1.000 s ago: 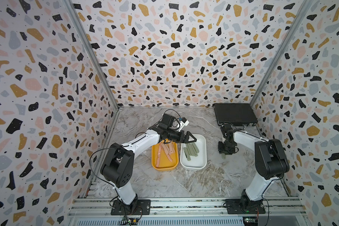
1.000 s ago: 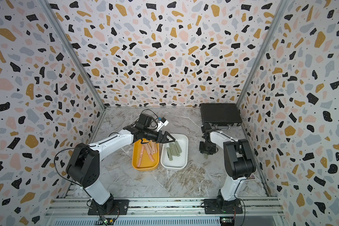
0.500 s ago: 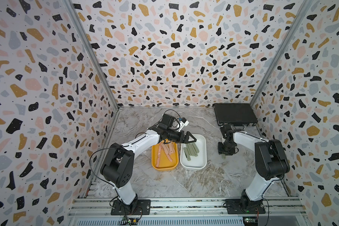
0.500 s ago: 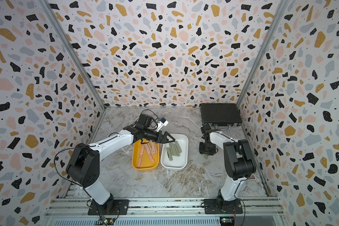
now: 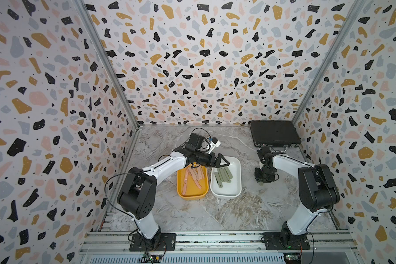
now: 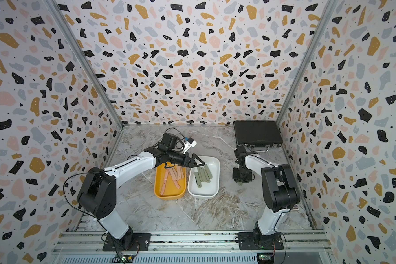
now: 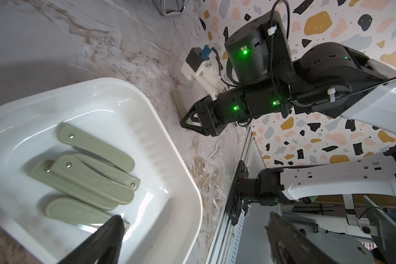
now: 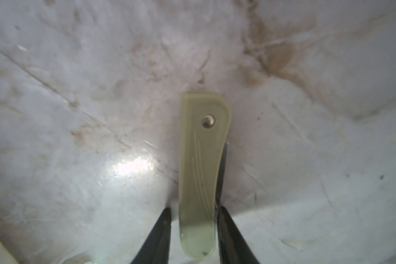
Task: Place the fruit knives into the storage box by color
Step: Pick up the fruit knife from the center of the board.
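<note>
My right fingers (image 8: 229, 235) straddled the stray green knife (image 8: 201, 164) flat on the bench (image 8: 78, 91), nearly closed (couldn't tell if gripping), since it belonged in the white tray (image 7: 146, 141), while my left fingers (image 7: 105, 242) hung wide open, empty.

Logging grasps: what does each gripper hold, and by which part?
Right gripper straddles a green knife near its rounded end, unclamped: a gap on one side. Left gripper: nothing.
</note>
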Action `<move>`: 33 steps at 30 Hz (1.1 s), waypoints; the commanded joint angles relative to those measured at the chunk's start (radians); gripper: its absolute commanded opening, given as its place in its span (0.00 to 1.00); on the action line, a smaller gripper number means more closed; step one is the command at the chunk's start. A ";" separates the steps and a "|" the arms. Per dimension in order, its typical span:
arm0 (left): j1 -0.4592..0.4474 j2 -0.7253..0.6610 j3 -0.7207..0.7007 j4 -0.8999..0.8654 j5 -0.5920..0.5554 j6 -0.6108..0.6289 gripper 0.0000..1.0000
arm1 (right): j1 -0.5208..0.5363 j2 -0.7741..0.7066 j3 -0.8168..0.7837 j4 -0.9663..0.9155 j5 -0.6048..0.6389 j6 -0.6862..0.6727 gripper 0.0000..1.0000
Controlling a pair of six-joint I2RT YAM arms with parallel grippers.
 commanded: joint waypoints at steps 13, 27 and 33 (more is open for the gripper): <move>-0.001 -0.019 -0.005 0.020 0.004 0.028 0.98 | 0.006 -0.020 -0.027 -0.061 0.009 -0.011 0.23; 0.023 -0.024 0.005 0.011 0.004 0.029 0.97 | 0.024 -0.080 0.047 -0.144 0.015 -0.028 0.19; 0.038 -0.024 0.009 0.004 0.004 0.029 0.97 | 0.057 -0.101 0.111 -0.193 0.020 -0.027 0.18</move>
